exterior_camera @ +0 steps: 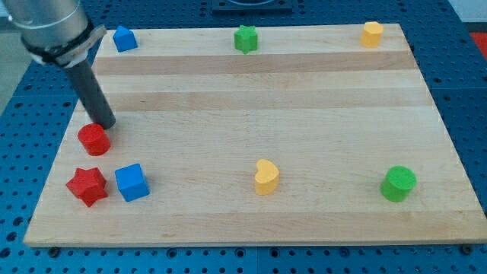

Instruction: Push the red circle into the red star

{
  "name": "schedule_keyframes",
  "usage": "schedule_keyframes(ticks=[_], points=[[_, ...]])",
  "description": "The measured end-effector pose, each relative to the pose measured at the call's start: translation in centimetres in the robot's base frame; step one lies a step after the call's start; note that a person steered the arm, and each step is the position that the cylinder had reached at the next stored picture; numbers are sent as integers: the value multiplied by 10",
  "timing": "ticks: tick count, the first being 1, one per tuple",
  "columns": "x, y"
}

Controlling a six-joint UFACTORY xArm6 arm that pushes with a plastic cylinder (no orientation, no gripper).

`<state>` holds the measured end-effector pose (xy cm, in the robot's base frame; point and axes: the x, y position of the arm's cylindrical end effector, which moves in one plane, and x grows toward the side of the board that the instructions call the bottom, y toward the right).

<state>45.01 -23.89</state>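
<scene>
The red circle (pixel 94 139) lies near the board's left edge. The red star (pixel 87 186) lies just below it toward the view's bottom, a short gap apart. My tip (pixel 107 125) rests against the circle's upper right side, with the dark rod rising to the view's upper left.
A blue cube (pixel 132 182) sits right beside the red star on its right. A yellow heart (pixel 265 177) and a green circle (pixel 398 183) lie along the bottom. A blue block (pixel 124 38), a green star (pixel 245 38) and a yellow block (pixel 371 34) line the top edge of the wooden board (pixel 259 91).
</scene>
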Motion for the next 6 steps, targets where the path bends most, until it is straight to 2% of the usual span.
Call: schedule_keyframes(ticks=[1, 3, 5, 6], points=[[15, -1], [-13, -1], [44, -4], [46, -4]])
